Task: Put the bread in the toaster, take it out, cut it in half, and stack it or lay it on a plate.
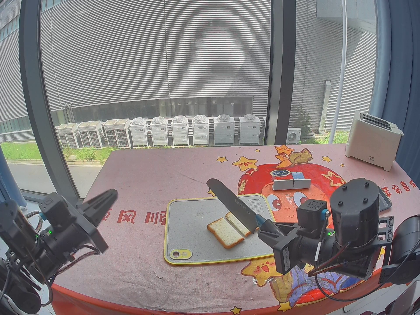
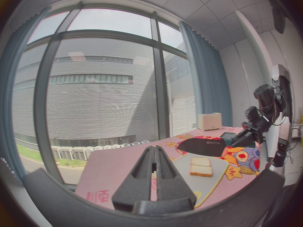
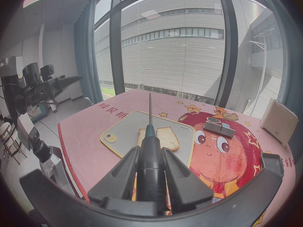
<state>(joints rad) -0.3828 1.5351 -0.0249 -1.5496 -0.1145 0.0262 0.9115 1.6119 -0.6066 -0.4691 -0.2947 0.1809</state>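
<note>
Two halves of bread (image 1: 225, 232) (image 3: 167, 137) (image 2: 201, 167) lie side by side on the grey cutting board (image 1: 192, 228) (image 3: 126, 126) (image 2: 205, 186). My right gripper (image 1: 269, 232) (image 3: 150, 150) is shut on the handle of a dark knife (image 1: 232, 204) (image 3: 150, 111) (image 2: 202, 146). The blade hangs in the air over the bread, pointing to the far left. My left gripper (image 1: 103, 202) (image 2: 154, 155) is shut on nothing, raised off the table's left edge. The white toaster (image 1: 372, 140) (image 3: 279, 121) (image 2: 209, 121) stands at the far right corner, its slots without bread.
A small grey block (image 1: 291, 182) (image 3: 219, 128) sits behind the board on the pink printed tablecloth. A dark tray (image 1: 385, 200) (image 2: 228, 135) lies at the right, partly behind my right arm. A large window runs along the table's far edge.
</note>
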